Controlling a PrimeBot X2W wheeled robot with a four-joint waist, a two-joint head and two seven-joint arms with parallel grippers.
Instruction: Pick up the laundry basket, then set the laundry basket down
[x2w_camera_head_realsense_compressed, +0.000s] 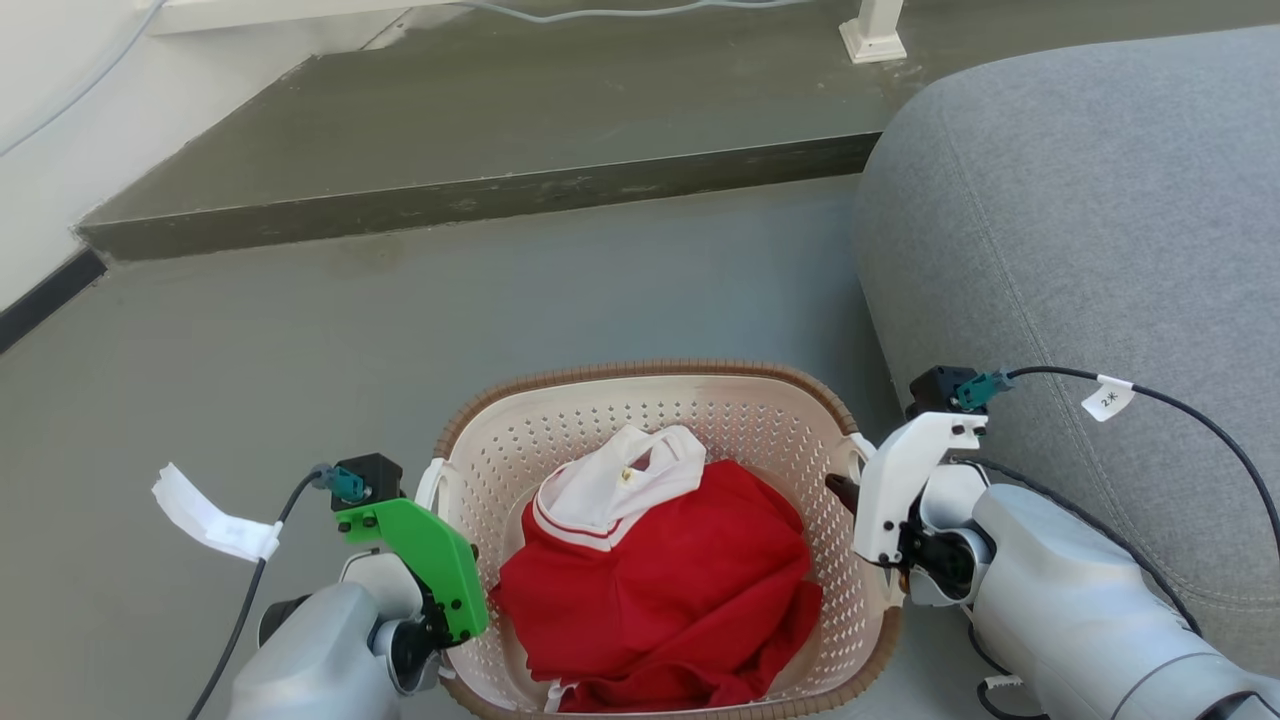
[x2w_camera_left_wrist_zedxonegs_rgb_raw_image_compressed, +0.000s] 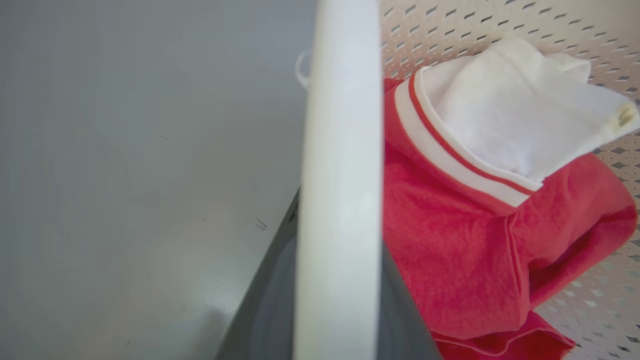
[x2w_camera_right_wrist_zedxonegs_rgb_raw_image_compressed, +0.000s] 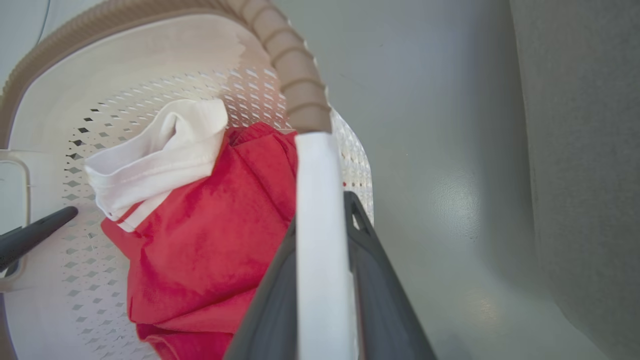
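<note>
Fingers (x2w_camera_left_wrist_zedxonegs_rgb_raw_image_compressed: 265, 315) of your left gripper (x2w_camera_left_wrist_zedxonegs_rgb_raw_image_compressed: 340, 235) press against both sides of the white left handle (x2w_camera_left_wrist_zedxonegs_rgb_raw_image_compressed: 340, 125) of the laundry basket (x2w_camera_head_realsense_compressed: 650, 372), pinching it. Your right gripper (x2w_camera_right_wrist_zedxonegs_rgb_raw_image_compressed: 322, 215) pinches the right handle (x2w_camera_right_wrist_zedxonegs_rgb_raw_image_compressed: 320, 280) the same way, one dark finger on each side. The basket sits between your two forearms, close in front of you. You cannot tell whether it rests on the grey floor (x2w_camera_head_realsense_compressed: 300, 350) or hangs clear of it. Inside lies a red garment (x2w_camera_head_realsense_compressed: 660, 580) with a white collar (x2w_camera_head_realsense_compressed: 620, 475). A grey sofa (x2w_camera_head_realsense_compressed: 1080, 200) stands just beside the basket on your right. Beyond runs a dark raised step (x2w_camera_head_realsense_compressed: 500, 120).
</note>
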